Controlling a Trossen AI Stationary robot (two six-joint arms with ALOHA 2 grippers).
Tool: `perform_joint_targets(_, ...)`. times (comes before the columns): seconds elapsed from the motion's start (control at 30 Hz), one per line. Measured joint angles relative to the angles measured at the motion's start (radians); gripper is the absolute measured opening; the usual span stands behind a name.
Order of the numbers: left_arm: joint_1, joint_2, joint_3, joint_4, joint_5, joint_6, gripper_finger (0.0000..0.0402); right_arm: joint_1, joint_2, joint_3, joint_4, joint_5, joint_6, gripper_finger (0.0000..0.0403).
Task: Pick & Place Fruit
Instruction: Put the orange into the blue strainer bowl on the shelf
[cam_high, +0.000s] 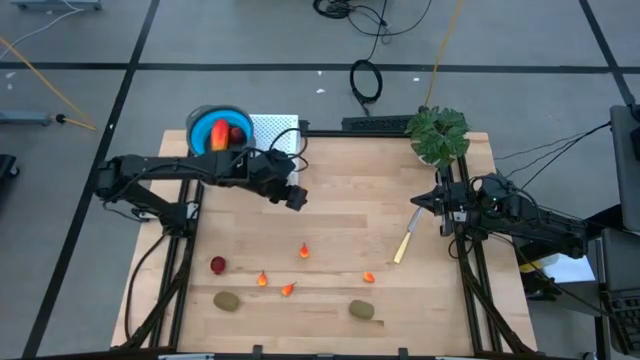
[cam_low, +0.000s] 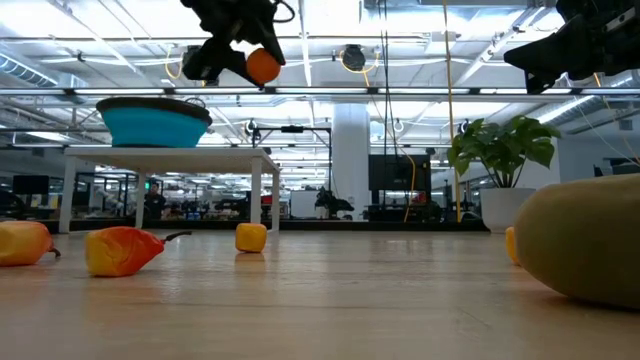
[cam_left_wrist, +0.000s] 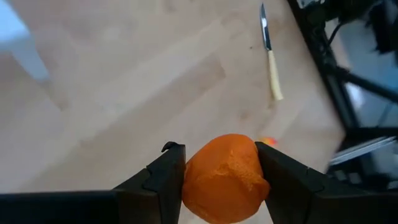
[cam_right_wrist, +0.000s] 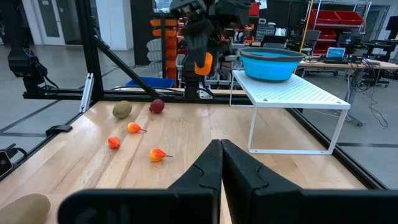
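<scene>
Orange ball sits pinched in the left claw, raised above the pale wooden tabletop near the blue bowl on its white rack. Right claw hangs pressed together by the leafy plant. No readable writing shows; a workshop fills the background.

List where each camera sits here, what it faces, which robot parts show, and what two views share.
High view: overhead, straight down on the wooden table; both arms show.
Low view: table height, facing the room; left pincer hangs above.
Left wrist view: looks down past its own fingers clamping the orange ball.
Right wrist view: level across the table past the shut right pincer, toward the blue bowl.
Shared: the orange ball shows in both wrist views and the low view.
</scene>
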Motion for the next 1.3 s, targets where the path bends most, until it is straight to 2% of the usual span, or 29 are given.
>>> perform_joint_targets(0.2,0.022,0.000,0.000,0.022,0.135,-0.171,0.0182,0.000,0.000,0.000,0.000,0.000,0.000,0.0000)
perform_joint_targets(0.4,0.023,0.000,0.000,0.249,0.315,-0.137,0.0182,0.000,0.000,0.000,0.000,-0.004,0.004,0.0000)
perform_joint_targets(0.53,0.023,0.000,0.001,0.303,0.359,-0.164,0.0182,0.000,0.000,0.000,0.000,-0.004,0.007,0.0000)
perform_joint_targets(0.97,0.053,0.000,0.001,0.269,0.350,-0.170,0.0182,0.000,0.000,0.000,0.000,-0.004,0.007,0.0000)
perform_joint_targets(1.2,0.134,-0.061,0.000,0.164,0.238,-0.044,0.0182,0.000,0.000,0.000,0.000,-0.005,0.008,0.0000)
perform_joint_targets(1.3,0.164,-0.100,0.002,0.135,0.157,0.018,0.0182,0.000,0.000,0.000,0.000,-0.005,0.008,0.0000)
